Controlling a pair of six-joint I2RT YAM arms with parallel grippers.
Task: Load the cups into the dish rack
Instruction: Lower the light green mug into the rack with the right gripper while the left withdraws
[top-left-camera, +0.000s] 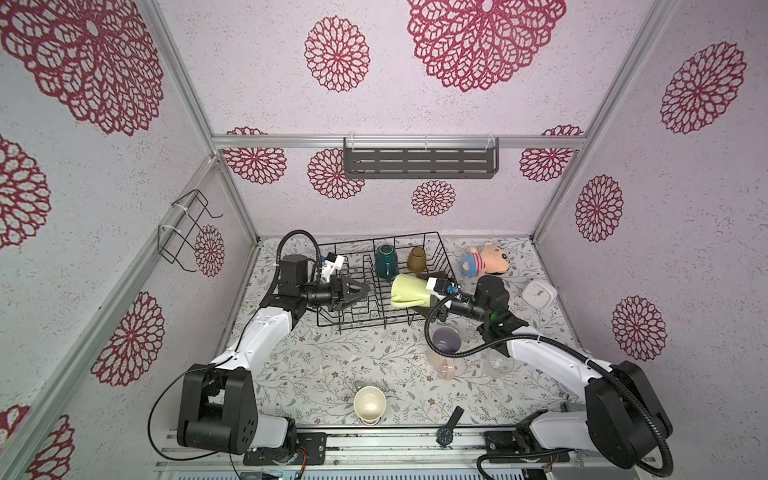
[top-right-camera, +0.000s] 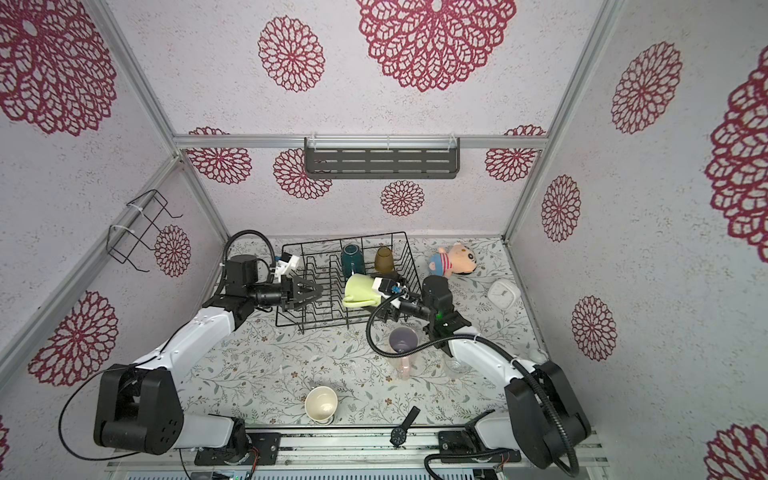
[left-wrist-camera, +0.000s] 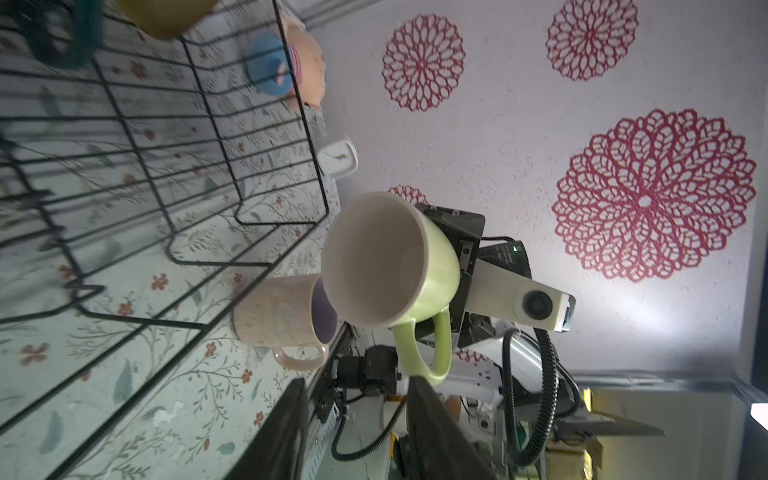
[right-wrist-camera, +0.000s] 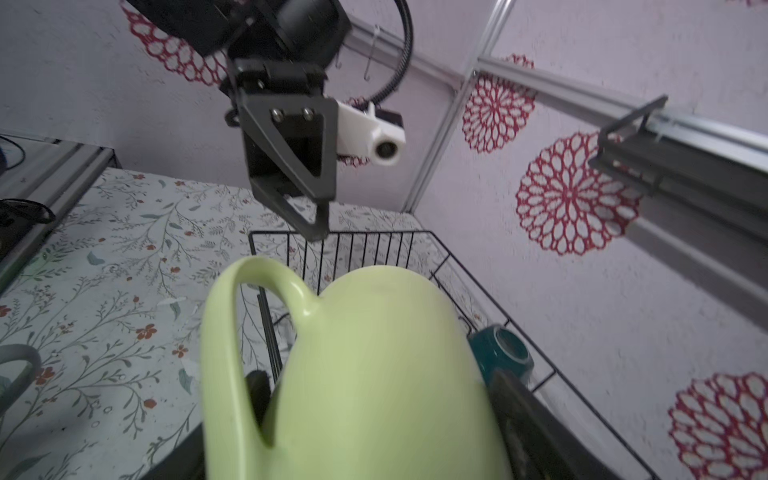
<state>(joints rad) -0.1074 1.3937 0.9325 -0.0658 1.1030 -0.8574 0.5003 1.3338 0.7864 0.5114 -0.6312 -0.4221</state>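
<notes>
Pale yellow-green mug (top-left-camera: 411, 291) held on its side by the right claw (right-wrist-camera: 374, 415), raised above the dish rack (top-left-camera: 349, 320), mouth facing the left arm, handle toward the front edge of the surface (top-left-camera: 316, 374). Right claw fingers (right-wrist-camera: 523, 415) pressed on both sides of the mug body near its base. Left claw (top-left-camera: 360, 292) empty, jaws parted, above the rack's left part, tips pointing at the mug mouth and apart from it.

Dish rack sits at the back of the surface, left of middle. Inside it along the back wall: dark teal mug (top-left-camera: 386, 259) and amber glass tumbler (top-left-camera: 417, 259), both upside down, side by side and apart.

Tall pearly pink mug (top-left-camera: 445, 345) upright on the surface in front of the rack's right front corner, partly behind the right arm's cable. Clear glass (top-left-camera: 498, 365) just beside it toward the right edge, mostly hidden by the right arm. Grey cream-lined cup (top-left-camera: 370, 405) upright near the front edge, middle.

Plush doll (top-left-camera: 486, 262) at the back right, beside the rack. White square clock (top-left-camera: 539, 294) near the right edge. Black wristwatch (top-left-camera: 449, 428) at the front edge. Grey slotted shelf (top-left-camera: 419, 162) on the back wall, wire bracket (top-left-camera: 183, 232) on the left wall.
</notes>
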